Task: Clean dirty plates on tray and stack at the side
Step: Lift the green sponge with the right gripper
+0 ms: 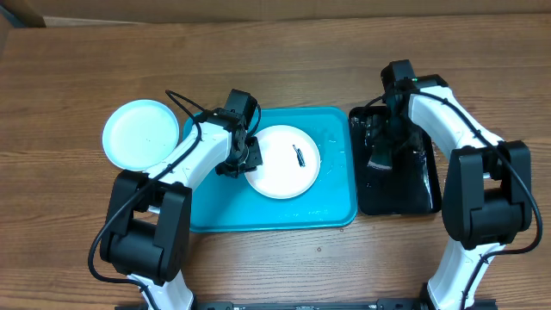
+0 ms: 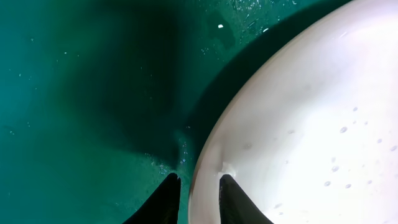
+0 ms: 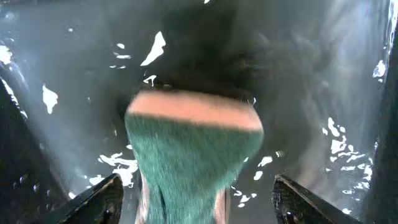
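Observation:
A white plate (image 1: pixel 280 164) with a small dark smear lies on the turquoise tray (image 1: pixel 331 207). My left gripper (image 1: pixel 242 160) is at the plate's left rim. In the left wrist view its fingers (image 2: pixel 198 180) are nearly together astride the white plate's rim (image 2: pixel 298 124), one over the plate and one over the tray (image 2: pixel 74 93). A pale blue plate (image 1: pixel 138 133) lies on the table left of the tray. The yellow-green rimmed plate is out of view. My right gripper (image 1: pixel 381 153) is wide open over a green-and-pink sponge (image 3: pixel 193 143), its fingers (image 3: pixel 198 180) apart from it.
The sponge lies in a narrow black tray (image 1: pixel 422 194) with wet glints, right of the turquoise tray. Water drops speckle the white plate and the turquoise tray. Both arms' bases stand at the table's front edge.

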